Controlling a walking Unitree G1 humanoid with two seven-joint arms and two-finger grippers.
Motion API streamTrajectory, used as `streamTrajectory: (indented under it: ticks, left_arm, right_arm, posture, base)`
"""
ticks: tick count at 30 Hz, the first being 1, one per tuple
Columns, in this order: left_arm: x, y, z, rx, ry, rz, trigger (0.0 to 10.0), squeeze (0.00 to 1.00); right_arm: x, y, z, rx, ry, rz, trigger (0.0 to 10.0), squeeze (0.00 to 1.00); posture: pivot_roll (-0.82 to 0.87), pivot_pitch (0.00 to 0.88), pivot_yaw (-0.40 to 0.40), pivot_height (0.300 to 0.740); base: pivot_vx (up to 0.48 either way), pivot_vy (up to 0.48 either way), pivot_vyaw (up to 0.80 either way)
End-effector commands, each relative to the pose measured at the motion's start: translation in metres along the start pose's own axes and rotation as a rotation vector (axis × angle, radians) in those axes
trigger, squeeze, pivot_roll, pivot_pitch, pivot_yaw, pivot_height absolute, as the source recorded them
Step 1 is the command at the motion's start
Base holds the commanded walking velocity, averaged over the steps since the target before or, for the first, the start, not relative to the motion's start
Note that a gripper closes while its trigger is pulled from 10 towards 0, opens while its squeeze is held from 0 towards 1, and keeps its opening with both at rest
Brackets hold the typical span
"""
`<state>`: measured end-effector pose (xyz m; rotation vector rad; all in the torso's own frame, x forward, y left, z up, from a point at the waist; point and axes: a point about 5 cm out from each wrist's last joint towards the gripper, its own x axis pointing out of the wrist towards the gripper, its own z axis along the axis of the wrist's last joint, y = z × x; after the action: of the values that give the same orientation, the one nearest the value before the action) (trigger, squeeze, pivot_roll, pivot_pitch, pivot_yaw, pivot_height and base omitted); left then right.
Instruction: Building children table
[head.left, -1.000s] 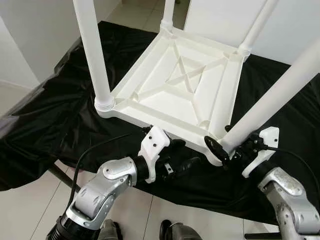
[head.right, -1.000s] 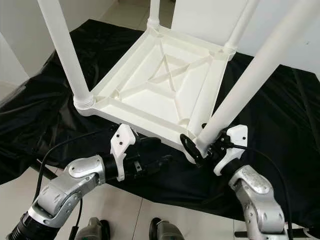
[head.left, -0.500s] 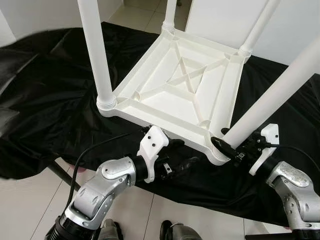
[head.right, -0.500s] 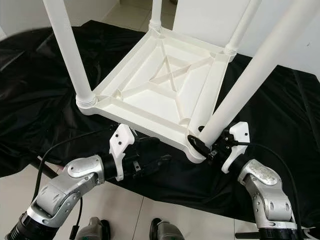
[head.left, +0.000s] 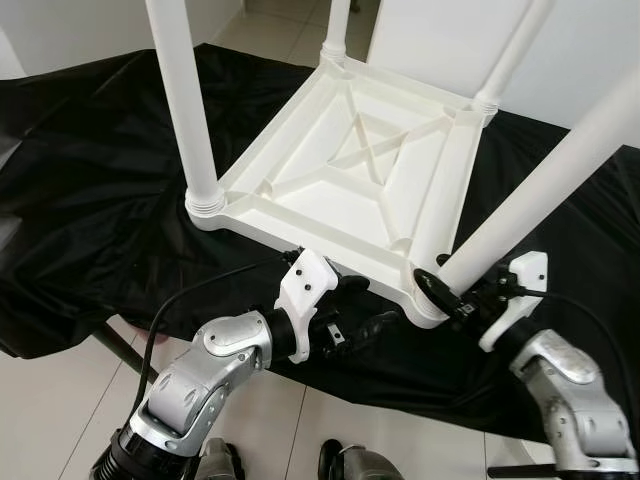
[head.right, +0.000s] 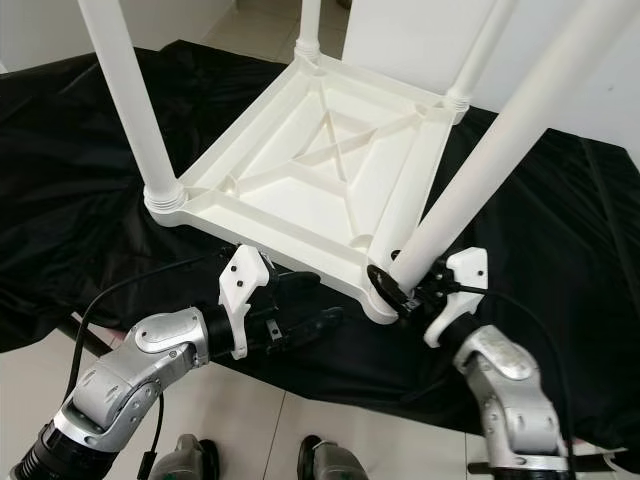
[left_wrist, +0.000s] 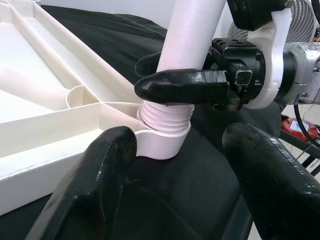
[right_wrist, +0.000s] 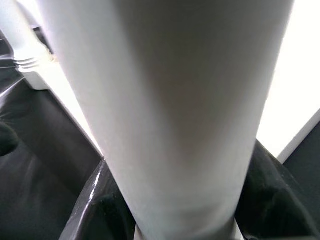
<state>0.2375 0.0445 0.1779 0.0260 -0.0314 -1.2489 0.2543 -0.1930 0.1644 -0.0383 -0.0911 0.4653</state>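
The white plastic table (head.left: 350, 170) lies upside down on a black cloth (head.left: 100, 200), its ribbed underside crossed by an X brace, four round legs pointing up. The right gripper (head.left: 447, 290) is clenched around the near-right leg (head.left: 540, 190) just above its socket. The left gripper (head.left: 362, 308) hangs released beside the table's near edge. From the left wrist (a closer angle) the leg's threaded collar (left_wrist: 165, 117) shows, seated in the corner socket.

No readable text, label, brand, number or sign anywhere: none on white children table (head.left: 350, 170), its legs, black cloth (head.left: 90, 200), or either gripper's housing.
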Motion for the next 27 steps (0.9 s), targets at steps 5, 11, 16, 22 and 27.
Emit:
streamTrajectory:
  ticks: [5,11,16,22,27]
  left_arm:
    - [0.002,-0.004,-0.001,-0.015,-0.001,-0.023,10.0,0.0]
    - [0.004,-0.005,-0.001,-0.021,-0.006,-0.033,10.0,0.0]
    - [0.006,-0.005,-0.001,-0.023,-0.01,-0.042,10.0,0.0]
    - [0.007,-0.006,0.0,-0.023,-0.013,-0.05,10.0,0.0]
    - [0.007,-0.005,0.0,-0.023,-0.013,-0.052,10.0,0.0]
  right_arm:
    - [0.0,0.009,-0.002,0.014,-0.008,-0.253,10.0,0.0]
    - [-0.001,0.02,-0.007,0.001,0.014,-0.451,10.0,0.0]
    - [0.001,0.023,-0.012,0.03,0.052,-0.62,10.0,0.0]
    - [0.003,0.028,-0.009,0.043,0.032,-0.662,10.0,0.0]
    - [0.004,0.029,-0.001,0.104,-0.038,-0.574,10.0,1.0]
  posture:
    - [0.03,0.178,-0.088,0.74]
    - [0.01,0.18,-0.083,0.74]
    - [0.01,0.181,-0.083,0.74]
    - [0.01,0.18,-0.076,0.74]
    - [0.01,0.184,-0.074,0.74]
  base:
    - [0.0,0.0,0.0]
    - [0.0,0.0,0.0]
    - [0.0,0.0,0.0]
    - [0.0,0.0,0.0]
    - [0.0,0.0,0.0]
